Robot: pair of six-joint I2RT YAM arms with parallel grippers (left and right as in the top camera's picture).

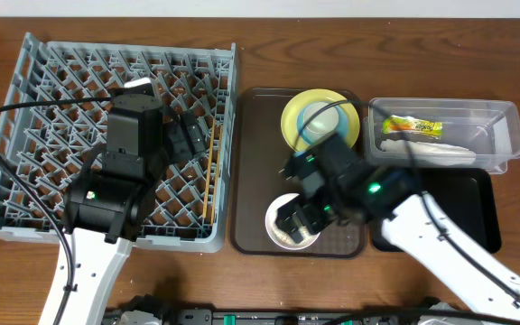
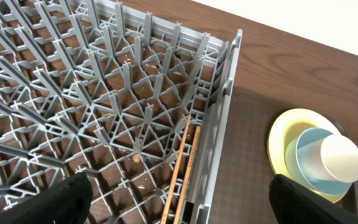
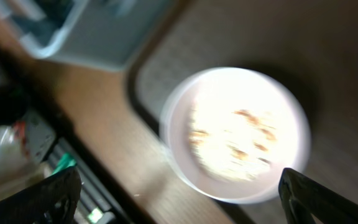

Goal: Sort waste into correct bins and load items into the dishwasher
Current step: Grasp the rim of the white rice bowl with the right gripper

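1. Dish rack [image 1: 52,90]: grey peg lattice on the left of the table. The left gripper [image 2: 182,199] hangs over its right half with its jaws spread wide and nothing between them.
2. Serving tray [image 1: 251,181]: dark brown and flat, just beside the rack's right wall.
3. Clear tub [image 1: 506,126]: at the far right. It holds the snack wrapper [image 1: 413,126] and, beside it, the white napkin [image 1: 431,152].
4. Black tray [image 1: 477,208]: in front of the tub and partly hidden by the right arm. Its contents cannot be made out.
5. Right gripper [image 3: 179,193]: above the near end of the serving tray, jaws spread and holding nothing. The wrist view is blurred.
6. Yellow plate [image 1: 292,122]: at the far end of the serving tray. The light blue bowl [image 2: 306,155] sits on it, with the small white cup [image 2: 340,158] inside the bowl.
7. White bowl [image 3: 238,134]: at the near end of the serving tray, directly beneath the right gripper. It holds a pale residue, probably the rice [image 3: 229,140].
8. Chopsticks [image 2: 182,168]: already lying in the rack, along its right wall.
9. Step in hand, as judged: dealing with the white bowl. The next move calls for a firm grip on its rim. The rice would then go into a bin, and only after that would the bowl be set among the rack's pegs.
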